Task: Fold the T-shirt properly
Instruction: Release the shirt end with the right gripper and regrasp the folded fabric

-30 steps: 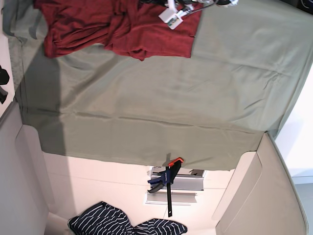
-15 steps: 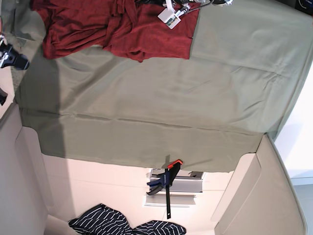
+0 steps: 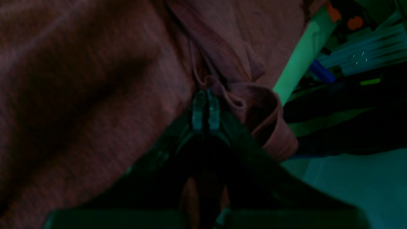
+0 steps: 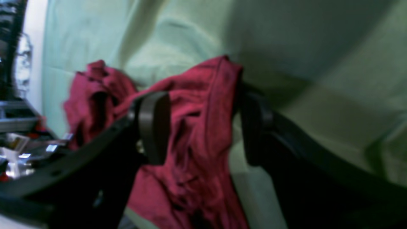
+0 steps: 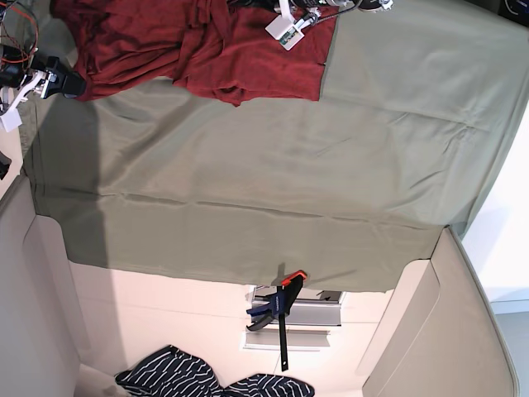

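Red knit, soft and heathered, bunched into heavy folds: that's the T-shirt (image 5: pixel 149 41), lying on the olive-green cloth (image 5: pixel 289 182) right at the cloth's edge on my arms' side. The cloth itself is smooth woven stuff with long shallow creases.

My left gripper (image 3: pixel 205 109) is pinched tight on a rolled fold of the shirt, pale ribbed tips pressed together and fabric puckering around them; it's dim in there. My right gripper (image 4: pixel 203 127) stands wide, with curved black fingers and flat dark pads either side of a raised ridge at the shirt's edge. Whether the pads touch the fabric, I cannot tell.

Past the cloth's opposite edge sits a bar clamp (image 5: pixel 281 310) with orange and blue parts, and beyond it a crumpled navy striped garment (image 5: pixel 165 380).

Against a second ago, my right gripper has swung in from off the cloth's corner to the shirt's corner. The shirt has stayed where it was on the cloth.
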Controlling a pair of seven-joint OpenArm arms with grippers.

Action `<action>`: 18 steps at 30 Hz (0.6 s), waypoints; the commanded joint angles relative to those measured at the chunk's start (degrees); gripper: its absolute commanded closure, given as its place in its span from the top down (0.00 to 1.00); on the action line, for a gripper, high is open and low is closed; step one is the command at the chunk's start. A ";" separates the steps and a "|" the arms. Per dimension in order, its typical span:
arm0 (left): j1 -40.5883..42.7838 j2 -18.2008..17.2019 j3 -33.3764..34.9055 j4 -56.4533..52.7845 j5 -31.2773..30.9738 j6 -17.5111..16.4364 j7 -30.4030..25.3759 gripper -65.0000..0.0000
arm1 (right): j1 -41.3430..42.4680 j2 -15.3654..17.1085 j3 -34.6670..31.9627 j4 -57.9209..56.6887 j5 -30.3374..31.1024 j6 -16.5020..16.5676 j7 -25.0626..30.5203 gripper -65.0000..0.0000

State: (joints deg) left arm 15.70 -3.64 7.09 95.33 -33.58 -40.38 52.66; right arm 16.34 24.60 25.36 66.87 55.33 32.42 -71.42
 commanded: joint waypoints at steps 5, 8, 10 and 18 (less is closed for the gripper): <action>-0.28 0.13 0.02 0.33 1.55 0.38 0.24 0.00 | 1.22 1.11 0.31 9.25 -0.28 0.72 -1.81 0.54; -0.28 0.13 0.02 0.33 1.73 0.38 0.24 0.00 | 0.90 1.14 -0.20 12.87 -0.79 0.72 -2.19 0.54; -0.28 0.13 0.02 0.33 1.73 0.38 0.24 0.00 | -0.04 1.40 -1.53 13.73 -0.92 0.72 -2.19 0.54; -0.31 0.15 0.02 0.33 1.75 0.38 0.24 0.00 | -6.78 1.25 -6.56 13.75 -1.03 -0.68 -2.27 0.54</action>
State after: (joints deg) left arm 15.62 -3.62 7.11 95.29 -33.26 -40.38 52.62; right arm 8.25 24.53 18.26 79.61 52.95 31.94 -74.63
